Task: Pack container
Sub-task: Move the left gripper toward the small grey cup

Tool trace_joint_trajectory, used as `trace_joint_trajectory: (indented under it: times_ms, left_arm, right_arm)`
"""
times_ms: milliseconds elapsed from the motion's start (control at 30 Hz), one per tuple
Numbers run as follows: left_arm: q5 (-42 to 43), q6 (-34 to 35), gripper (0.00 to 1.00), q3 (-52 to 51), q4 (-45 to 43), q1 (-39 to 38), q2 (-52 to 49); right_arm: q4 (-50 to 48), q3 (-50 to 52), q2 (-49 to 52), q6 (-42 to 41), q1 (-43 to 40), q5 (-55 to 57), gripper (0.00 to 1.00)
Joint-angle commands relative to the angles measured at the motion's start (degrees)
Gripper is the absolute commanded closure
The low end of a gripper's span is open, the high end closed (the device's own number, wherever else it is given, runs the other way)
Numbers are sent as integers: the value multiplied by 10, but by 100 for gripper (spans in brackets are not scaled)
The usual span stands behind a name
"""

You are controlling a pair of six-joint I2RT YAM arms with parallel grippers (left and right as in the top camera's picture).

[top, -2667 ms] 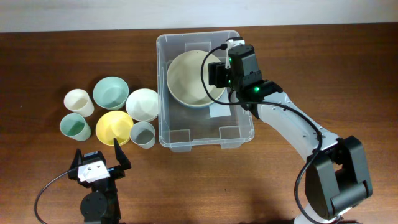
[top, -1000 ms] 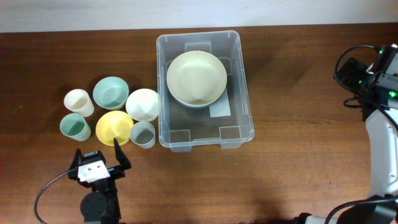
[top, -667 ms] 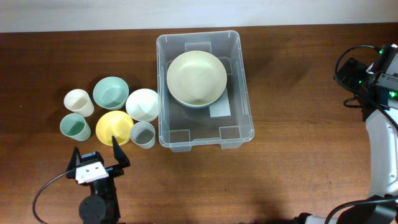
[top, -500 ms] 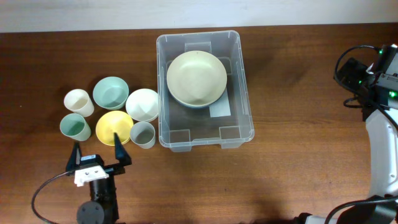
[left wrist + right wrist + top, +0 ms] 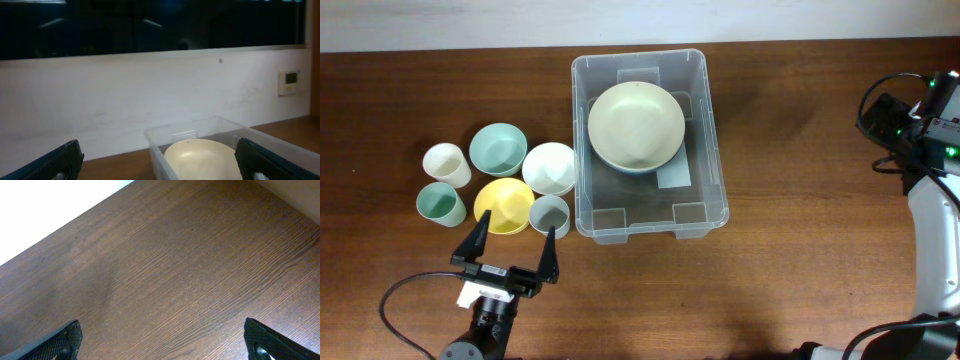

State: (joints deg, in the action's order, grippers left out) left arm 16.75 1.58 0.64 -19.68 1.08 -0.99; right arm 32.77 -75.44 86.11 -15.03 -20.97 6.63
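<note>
container [image 5: 638,207]: upright, open top, mid-table [image 5: 800,260], long side running front to back
contents: one large cream bowl [image 5: 636,126], rim up, in the far half; white label [image 5: 672,177] shows on the floor beside it
loose items: left of container, clustered: cream cup [image 5: 446,162], teal bowl [image 5: 498,148], white bowl [image 5: 550,167], mint cup [image 5: 439,204], yellow bowl [image 5: 503,204], grey cup [image 5: 550,214]
left gripper [image 5: 513,245]: jaws spread wide, nothing held; tips just in front of yellow bowl and grey cup
right gripper [image 5: 162,347]: far right, well apart from container; jaws wide, nothing held, over bare wood
</note>
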Motion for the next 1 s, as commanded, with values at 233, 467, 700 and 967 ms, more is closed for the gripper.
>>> trace_joint_trajectory:
  times_ms: [233, 467, 700, 967]
  left_arm:
    - [88, 4, 1, 11, 28, -2, 2]
    - [-73, 6, 1, 129, 221, -2, -26]
    - [-103, 0, 1, 248, 301, -2, -141]
    - [-60, 0, 0, 258, 319, -2, -200]
  right_arm:
    - [-1, -6, -3, 0, -1, 5, 1]
    - [-1, -6, -3, 0, -1, 5, 1]
    - [-1, -6, -3, 0, -1, 5, 1]
    - [-1, -6, -3, 0, -1, 5, 1]
